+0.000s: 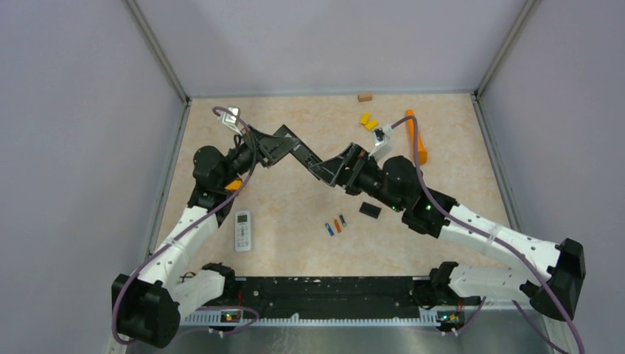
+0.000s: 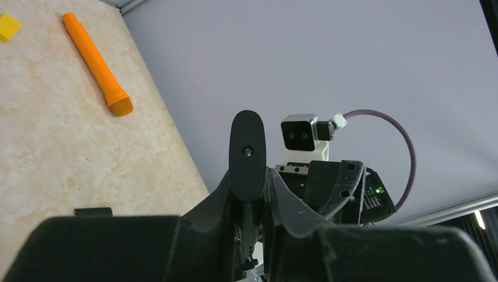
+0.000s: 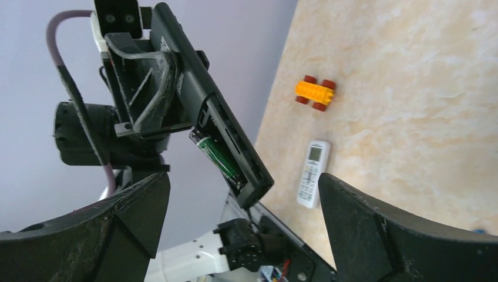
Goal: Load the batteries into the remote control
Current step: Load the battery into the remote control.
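Note:
My left gripper [image 1: 274, 147] is shut on a black remote [image 1: 306, 158] and holds it above the table; the left wrist view shows its jaws [image 2: 253, 197] clamped on the remote's edge [image 2: 246, 147]. In the right wrist view the remote [image 3: 194, 76] has its battery bay uncovered, and a dark green battery [image 3: 218, 156] lies in it. My right gripper [image 1: 337, 171] is open and empty, its fingers wide apart [image 3: 246, 226] just short of the remote's lower end. A blue battery [image 1: 329, 230], an orange-red one [image 1: 338, 224] and a dark one [image 1: 343, 219] lie together on the table.
A black battery cover [image 1: 370, 210] lies right of the batteries. A white remote [image 1: 242, 230] lies at the front left. An orange toy car [image 3: 316, 93] sits under the left arm. A long orange cylinder [image 1: 416, 136], yellow blocks [image 1: 366, 120] and a brown block [image 1: 364, 96] are at the back.

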Controlling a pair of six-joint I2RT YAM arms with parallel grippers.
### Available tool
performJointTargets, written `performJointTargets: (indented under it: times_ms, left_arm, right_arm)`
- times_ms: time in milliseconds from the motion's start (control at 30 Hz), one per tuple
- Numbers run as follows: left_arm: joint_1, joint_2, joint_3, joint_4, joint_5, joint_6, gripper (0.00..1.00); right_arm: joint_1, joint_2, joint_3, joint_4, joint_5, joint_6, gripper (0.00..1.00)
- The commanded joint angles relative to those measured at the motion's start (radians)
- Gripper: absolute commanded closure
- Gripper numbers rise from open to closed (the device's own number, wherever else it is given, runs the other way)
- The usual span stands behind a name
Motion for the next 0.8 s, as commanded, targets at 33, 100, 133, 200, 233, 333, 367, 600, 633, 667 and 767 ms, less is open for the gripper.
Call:
performJointTargets:
  times_ms: [33,100,133,200,233,333,367,600,633,667,767]
  left_arm:
    - [-0.002,-0.035,0.016,0.039,-0.007,0.014,1.00]
    - [-0.002,-0.036,0.016,0.039,-0.003,0.013,1.00]
    - [-0.002,-0.036,0.016,0.039,-0.002,0.013,1.00]
    - [-0.002,-0.036,0.015,0.041,0.001,0.008,1.00]
    - [-0.002,-0.038,0.014,0.041,0.004,0.008,1.00]
    - [-0.002,-0.041,0.013,0.043,0.007,0.004,1.00]
    - [-0.002,-0.042,0.012,0.044,0.009,0.004,1.00]
    - [-0.002,-0.047,0.009,0.041,0.023,0.014,1.00]
    - [-0.002,-0.046,0.009,0.041,0.025,0.014,1.00]
    - [-0.002,-0.046,0.007,0.041,0.026,0.014,1.00]
    - [-0.002,-0.045,0.006,0.041,0.030,0.014,1.00]
  right_arm:
    - [0.003,0.029,-0.015,0.207,-0.041,0.145,0.01]
    - [0.002,0.033,-0.029,0.255,-0.039,0.169,0.01]
    - [0.002,0.036,-0.030,0.267,-0.038,0.173,0.01]
    - [0.002,0.045,-0.019,0.258,-0.032,0.185,0.01]
    - [-0.002,0.049,-0.013,0.251,-0.031,0.191,0.01]
    - [-0.017,0.065,-0.008,0.254,-0.044,0.224,0.01]
    - [-0.025,0.071,-0.007,0.255,-0.051,0.238,0.02]
    - [-0.055,0.118,0.015,0.262,-0.107,0.271,0.10]
    - [-0.057,0.120,0.015,0.268,-0.110,0.272,0.11]
    - [-0.058,0.123,0.017,0.271,-0.113,0.273,0.11]
    - [-0.061,0.128,0.015,0.295,-0.125,0.276,0.12]
